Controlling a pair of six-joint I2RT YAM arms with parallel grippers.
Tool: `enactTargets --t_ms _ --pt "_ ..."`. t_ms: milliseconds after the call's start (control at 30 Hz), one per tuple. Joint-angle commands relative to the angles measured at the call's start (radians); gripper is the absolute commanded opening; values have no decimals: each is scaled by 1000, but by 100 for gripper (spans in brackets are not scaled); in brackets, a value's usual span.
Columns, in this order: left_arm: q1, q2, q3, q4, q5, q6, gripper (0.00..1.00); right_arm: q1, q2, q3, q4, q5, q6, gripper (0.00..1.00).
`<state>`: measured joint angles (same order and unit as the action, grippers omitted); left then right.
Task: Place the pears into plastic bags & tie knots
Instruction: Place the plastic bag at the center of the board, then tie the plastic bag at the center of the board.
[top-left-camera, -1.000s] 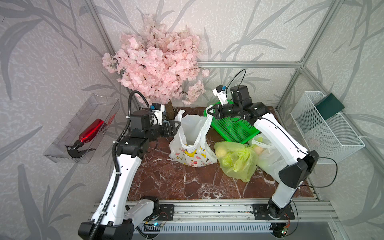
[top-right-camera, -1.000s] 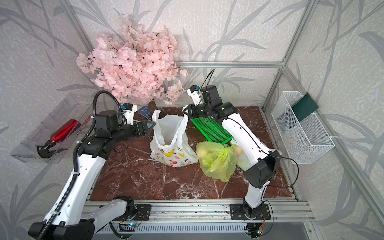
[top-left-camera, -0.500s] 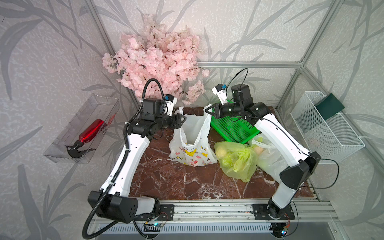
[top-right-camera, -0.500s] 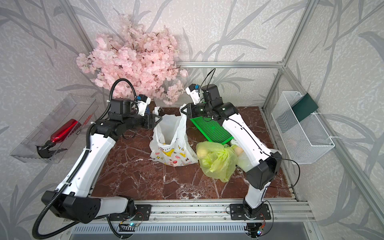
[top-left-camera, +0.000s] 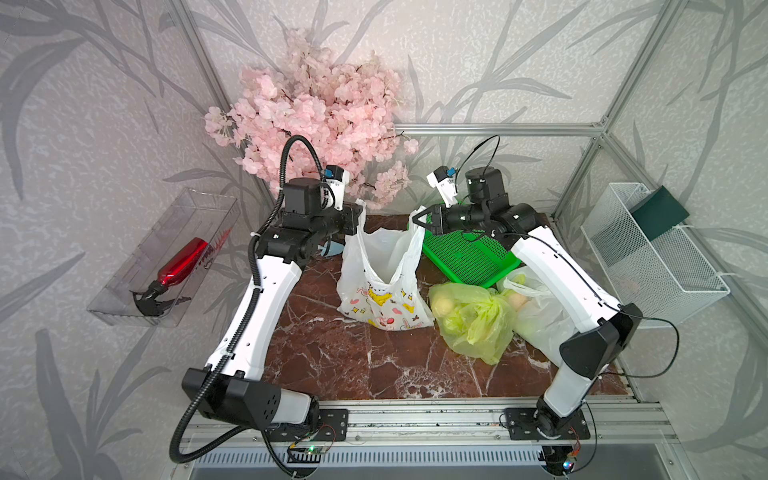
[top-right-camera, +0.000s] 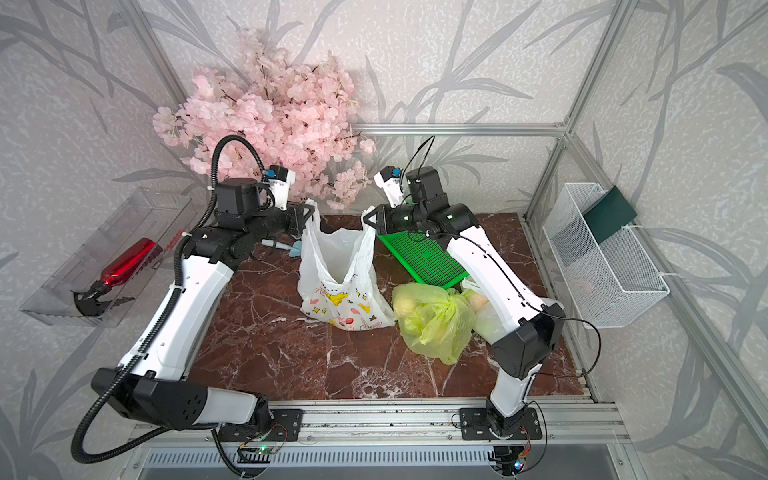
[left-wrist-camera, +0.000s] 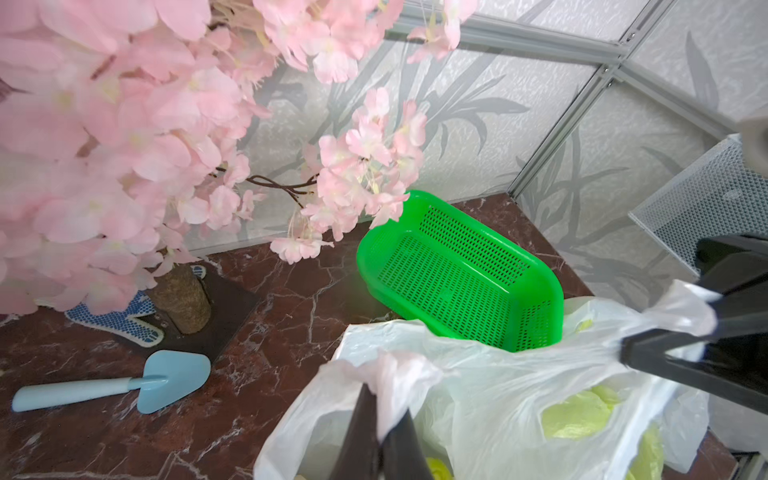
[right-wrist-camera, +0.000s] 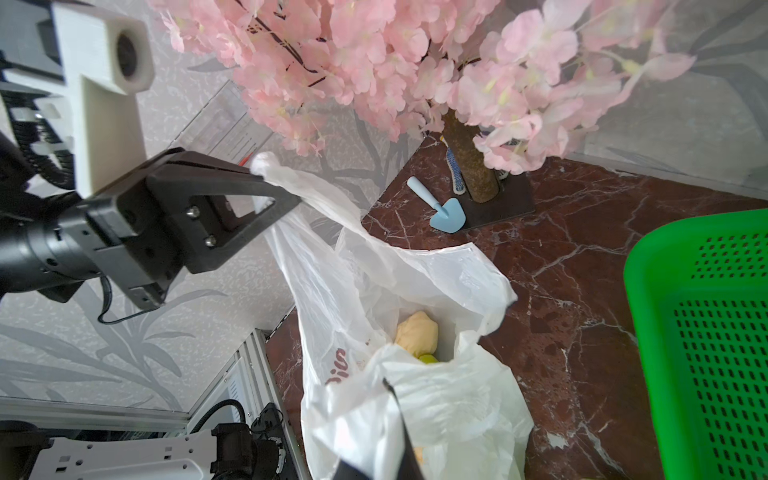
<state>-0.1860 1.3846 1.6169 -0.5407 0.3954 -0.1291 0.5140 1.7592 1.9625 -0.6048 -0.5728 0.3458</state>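
Handles (top-left-camera: 409, 249) of the white bag (top-left-camera: 382, 291), upright mid-surface (top-left-camera: 332, 365), are clamped, one in the closed left fingers (top-left-camera: 355, 216), one in the closed right fingers (top-left-camera: 422, 220), in both top views; a filled yellow-green bag (top-left-camera: 473, 320) sits at its four o'clock. Left wrist: bunched plastic could slip free. Right wrist: a pear (right-wrist-camera: 415, 332) lies inside; a hard pull apart might tear the thin handles.

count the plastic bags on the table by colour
white plastic bags: 2 (cartoon-print bag, half-hidden bag)
yellow-green plastic bag: 1
total: 3
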Motion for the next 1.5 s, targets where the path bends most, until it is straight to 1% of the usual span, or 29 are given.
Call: enactTargets --t_ms 0,200,367,500,600,767,800,933,967,1033,1133,1200,1300,1367,1400,1467 --pt "1 -84 27 43 4 -42 0 -40 -47 25 -20 -2 -16 0" --pt "-13 -122 -43 8 11 -85 0 -49 -34 60 -61 -22 -24 0" --pt "-30 -156 -25 -20 -11 -95 0 -49 -38 125 -94 -26 -36 0" --pt "-33 -188 -24 -40 -39 -108 0 -48 -25 211 -130 -86 -35 0" --pt "-35 -206 -40 -37 -48 -128 0 -48 -20 235 -142 -97 -40 0" --pt "-35 -202 -114 3 -39 -144 0 -64 14 193 -180 20 -80 1" --pt "-35 -194 -129 9 -38 -144 0 -66 23 176 -189 48 -90 2" --pt "-35 -164 -150 3 -42 -132 0 -63 40 147 -211 98 -133 8" --pt "-35 -158 -149 1 -40 -127 0 -58 35 147 -223 106 -157 10" --pt "-35 -157 -144 -1 -40 -115 0 -40 12 151 -242 163 -194 18" --pt "-35 -154 -131 -13 -41 -95 0 11 -36 166 -270 309 -264 34" --pt "-35 -148 -125 -19 -44 -84 0 69 -46 186 -288 438 -324 48" --pt "-34 -141 -121 -19 -43 -78 0 172 -47 239 -326 593 -418 65" --pt "-35 -136 -115 -21 -38 -76 0 236 -45 261 -335 644 -471 73" --pt "-35 -135 -113 -21 -39 -74 0 268 -39 262 -332 647 -487 77" --pt "-34 -131 -101 -24 -39 -68 0 307 -23 266 -323 635 -496 81"
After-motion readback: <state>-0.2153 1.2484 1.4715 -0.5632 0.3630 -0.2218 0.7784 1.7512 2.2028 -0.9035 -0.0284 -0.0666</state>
